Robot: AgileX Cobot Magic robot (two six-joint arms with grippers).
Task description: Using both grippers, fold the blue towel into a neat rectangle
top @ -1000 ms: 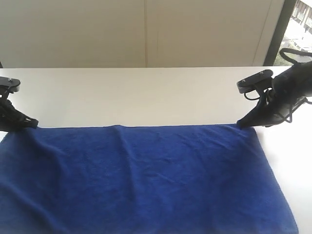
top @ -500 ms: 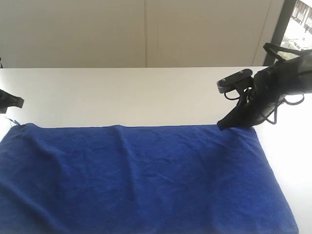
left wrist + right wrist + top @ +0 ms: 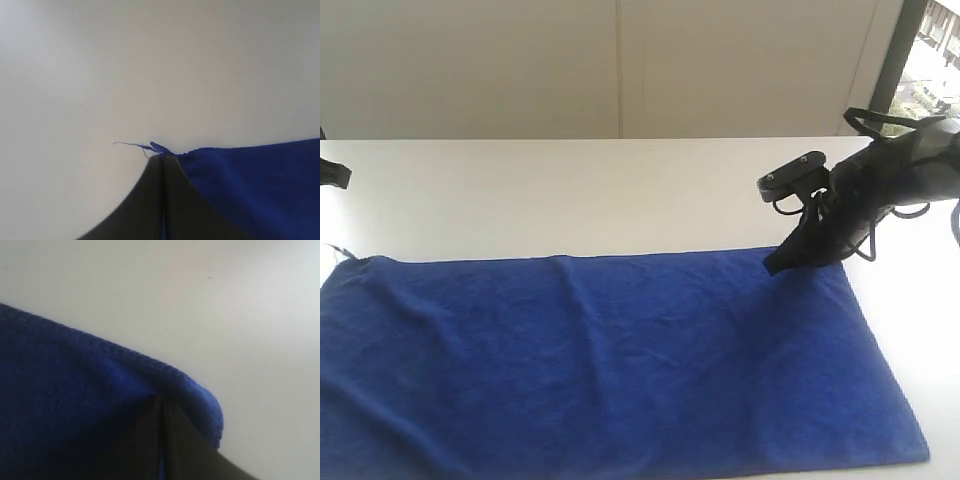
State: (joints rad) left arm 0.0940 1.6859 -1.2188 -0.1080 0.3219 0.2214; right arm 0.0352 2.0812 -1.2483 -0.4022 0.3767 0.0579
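The blue towel [image 3: 620, 360] lies spread flat across the white table [image 3: 570, 190]. My right gripper [image 3: 773, 266] is at the towel's far right edge, shut on the corner. In the right wrist view the fuzzy fabric [image 3: 75, 375] bulges round the closed right gripper [image 3: 161, 399]. Only a black part of the left arm end [image 3: 330, 175] shows at the exterior view's left border. The far left corner [image 3: 348, 263] lies flat with no finger on it. In the left wrist view my left gripper [image 3: 161, 156] is shut, its tip lined up with that frayed corner [image 3: 159, 147].
A pale wall panel [image 3: 620, 70] stands behind the table's far edge, and a dark window frame [image 3: 892, 60] rises at the back right. Bare white tabletop stretches beyond the towel's far edge. The towel's near edge runs out of the exterior view.
The left gripper has left the far left corner and drawn off past the left border. The right gripper has moved left along the far edge with its corner. The towel's left corner shifted left.
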